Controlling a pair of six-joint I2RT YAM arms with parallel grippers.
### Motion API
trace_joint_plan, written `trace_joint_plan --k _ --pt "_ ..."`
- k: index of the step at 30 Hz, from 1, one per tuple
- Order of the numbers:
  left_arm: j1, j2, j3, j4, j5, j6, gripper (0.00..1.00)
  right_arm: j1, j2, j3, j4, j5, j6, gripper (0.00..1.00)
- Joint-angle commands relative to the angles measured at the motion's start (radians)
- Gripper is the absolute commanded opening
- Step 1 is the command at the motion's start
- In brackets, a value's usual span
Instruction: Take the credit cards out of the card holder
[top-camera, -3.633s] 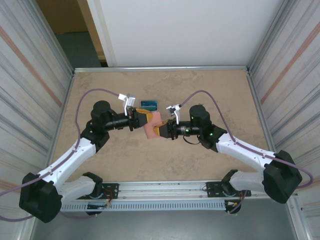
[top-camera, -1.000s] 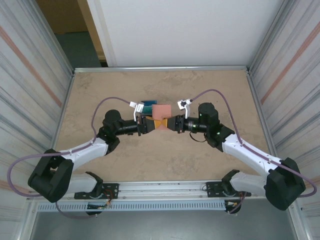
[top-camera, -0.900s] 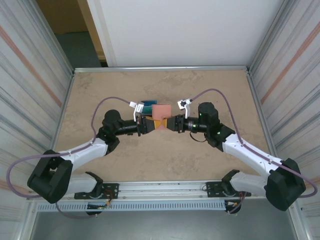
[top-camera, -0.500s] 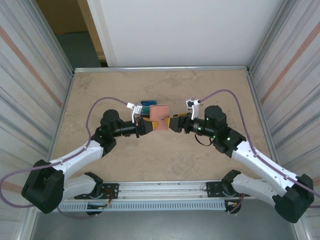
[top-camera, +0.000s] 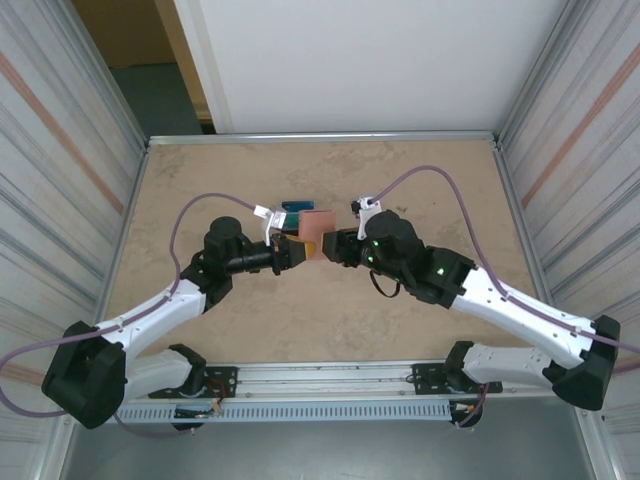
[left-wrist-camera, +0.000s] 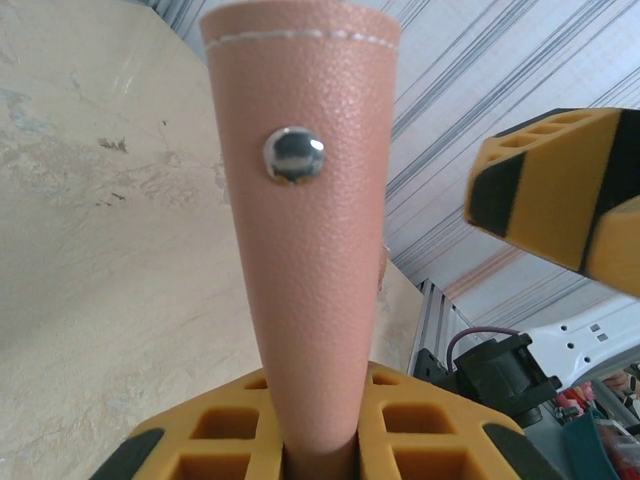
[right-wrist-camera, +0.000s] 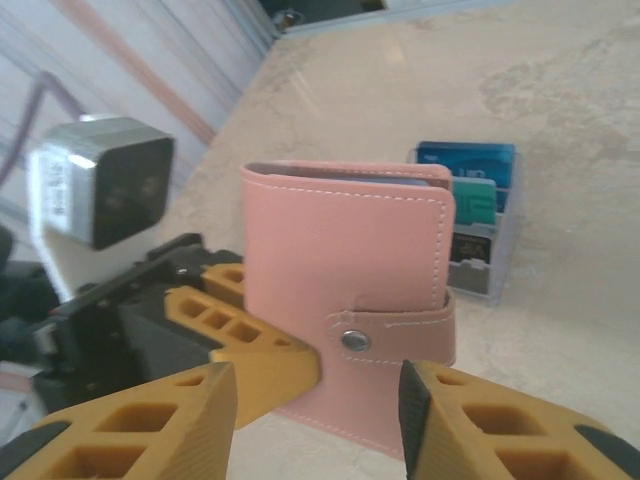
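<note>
Clamping the card holder (right-wrist-camera: 345, 260) in my left gripper (top-camera: 292, 251), I hold it above the table's (top-camera: 400, 330) middle, its snap closed. My right gripper (right-wrist-camera: 315, 395) faces it, jaws apart. Opening it is the step in hand; next I should pinch the snap tab (right-wrist-camera: 395, 335) and peel it free.

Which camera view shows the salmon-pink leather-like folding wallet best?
The right wrist view: the salmon-pink leather-like folding wallet faces it nearly whole, snap tab included. The left wrist view has the wallet close, narrow, cropped. The top external view: a small pink patch.
</note>
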Motion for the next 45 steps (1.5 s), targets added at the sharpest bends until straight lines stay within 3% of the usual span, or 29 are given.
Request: trace_joint_plan --k 1,6,20,32,45 --pt "-0.006 -0.022 0.039 0.018 -0.004 0.027 0.00 0.008 0.049 0.050 -0.063 0.066 0.008 0.42" --pt "-0.007 -0.021 0.039 0.017 -0.001 0.026 0.00 0.008 0.110 0.089 -0.067 0.048 -0.017 0.37" --pt "-0.015 0.002 0.055 0.035 0.036 0.025 0.00 -0.042 0.198 0.106 -0.054 0.027 0.024 0.36" --pt "-0.034 0.024 0.066 0.056 0.047 0.025 0.00 -0.067 0.246 0.107 -0.035 -0.039 0.043 0.43" --pt "-0.034 -0.006 0.051 0.047 0.000 0.037 0.00 -0.118 0.234 0.079 -0.090 -0.011 0.084 0.23"
